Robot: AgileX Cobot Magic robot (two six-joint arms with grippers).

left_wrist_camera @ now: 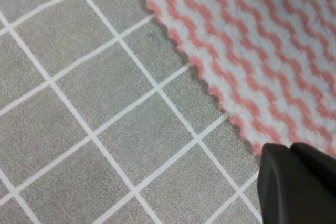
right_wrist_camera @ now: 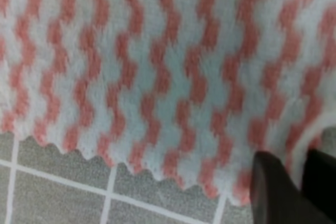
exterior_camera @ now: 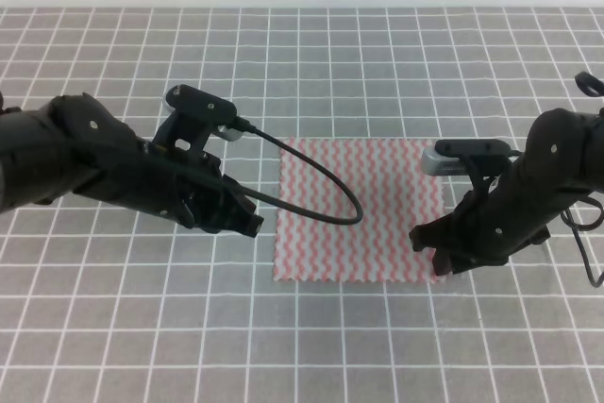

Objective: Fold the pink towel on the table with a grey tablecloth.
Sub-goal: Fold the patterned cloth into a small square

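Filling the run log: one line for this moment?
towel: flat, unfolded | left tool: beside towel's left edge | right tool: at near right corner | grasp: unclear

The pink towel [exterior_camera: 357,209] lies flat, unfolded, on the table with a grey tablecloth [exterior_camera: 311,54].

Left arm: reaches in low from the left edge, angled toward the middle, wrist camera bracket on top.
Left gripper [exterior_camera: 247,222]: held low at the left side of the scene's middle; whether its jaws are apart or together cannot be told.
Right arm: comes in from the right edge, bent downward at the wrist.
Right gripper [exterior_camera: 432,247]: pointing down and left, near side; fingers [right_wrist_camera: 273,192] appear dark with a narrow gap between them.
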